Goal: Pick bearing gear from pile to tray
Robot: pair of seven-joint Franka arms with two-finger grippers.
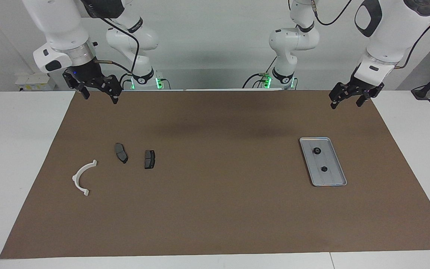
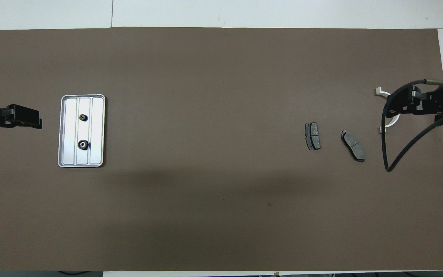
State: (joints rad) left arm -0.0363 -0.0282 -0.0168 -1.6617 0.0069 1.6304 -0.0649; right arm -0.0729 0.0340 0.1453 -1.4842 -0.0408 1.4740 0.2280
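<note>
Sitting in the tray (image 1: 340, 180) at the facing view's right are two small black bearing gears (image 1: 317, 150), one nearer the robots. They look light, rigid and toothed, so pinching across the round outer edge seems safest. Both arms wait raised: left gripper (image 1: 345, 99) upper right, right gripper (image 1: 98, 93) upper left, fingers apart and empty. Brake pads (image 1: 121, 152) and white arc (image 1: 81, 178) remain at left

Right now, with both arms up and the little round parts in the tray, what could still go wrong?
Little, probably. The two bearing gears lie loose in the shallow tray, so a knock could roll them out. The right gripper and left gripper hang open and empty; another descent might wrongly grab the brake pads or white arc.
</note>
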